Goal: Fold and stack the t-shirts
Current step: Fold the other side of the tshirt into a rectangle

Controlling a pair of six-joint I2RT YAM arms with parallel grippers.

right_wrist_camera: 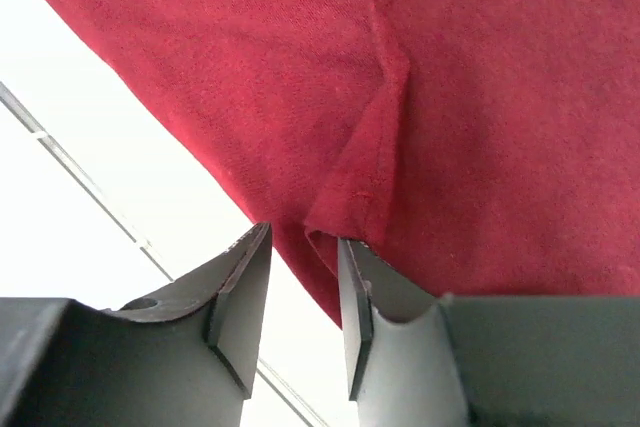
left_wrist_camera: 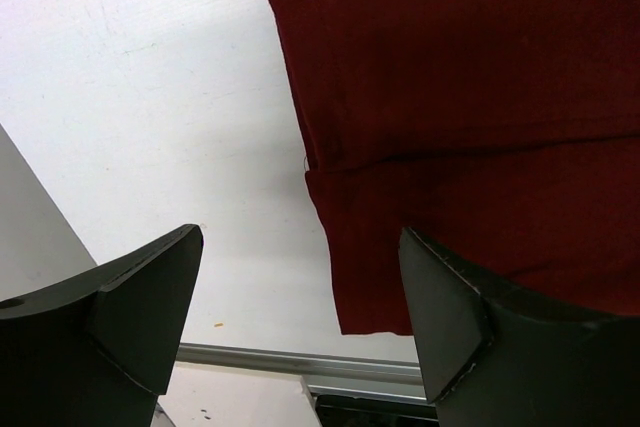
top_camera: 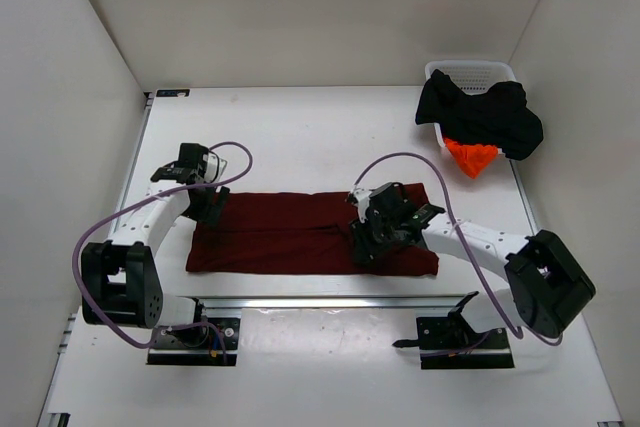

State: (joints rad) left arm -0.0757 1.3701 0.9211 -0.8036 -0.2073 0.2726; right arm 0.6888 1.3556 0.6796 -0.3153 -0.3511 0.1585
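The maroon t-shirt [top_camera: 290,232] lies flat on the table as a long folded band. My left gripper [top_camera: 212,205] is open and empty over its left end; in the left wrist view [left_wrist_camera: 300,297] the shirt's edge [left_wrist_camera: 470,97] runs between the wide-apart fingers. My right gripper [top_camera: 368,237] hovers over the shirt's right-middle part. In the right wrist view [right_wrist_camera: 305,287] its jaws stand narrowly apart at a raised fold of the maroon cloth [right_wrist_camera: 480,97], with nothing clamped. The black t-shirt [top_camera: 480,112] drapes over the basket, and the orange t-shirt [top_camera: 470,157] hangs below it.
A white mesh basket [top_camera: 470,72] stands at the back right corner by the wall. A metal rail [top_camera: 330,302] runs along the near edge, just in front of the maroon shirt. White walls enclose the table on the left, back and right.
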